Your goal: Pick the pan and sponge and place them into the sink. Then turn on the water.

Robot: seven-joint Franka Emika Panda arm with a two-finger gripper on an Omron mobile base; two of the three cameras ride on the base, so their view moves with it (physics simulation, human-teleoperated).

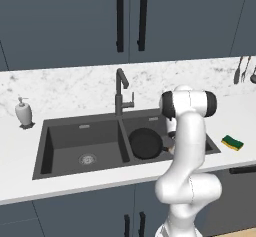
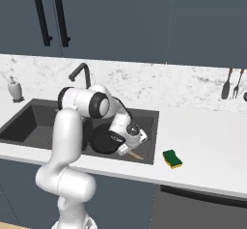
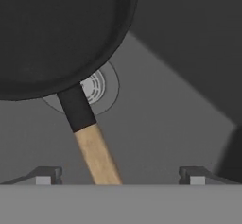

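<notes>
With jaws wide, gripper (image 3: 120, 175) straddles pan (image 3: 56, 34) handle, sink (image 1: 75, 146) walls near

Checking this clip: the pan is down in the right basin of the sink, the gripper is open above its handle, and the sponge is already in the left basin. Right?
Not quite. The sponge is not in the sink; it lies on the counter to the right of it, as both base views show. The rest holds: the pan sits in the right basin, and the hand view shows the gripper open over its handle.
</notes>
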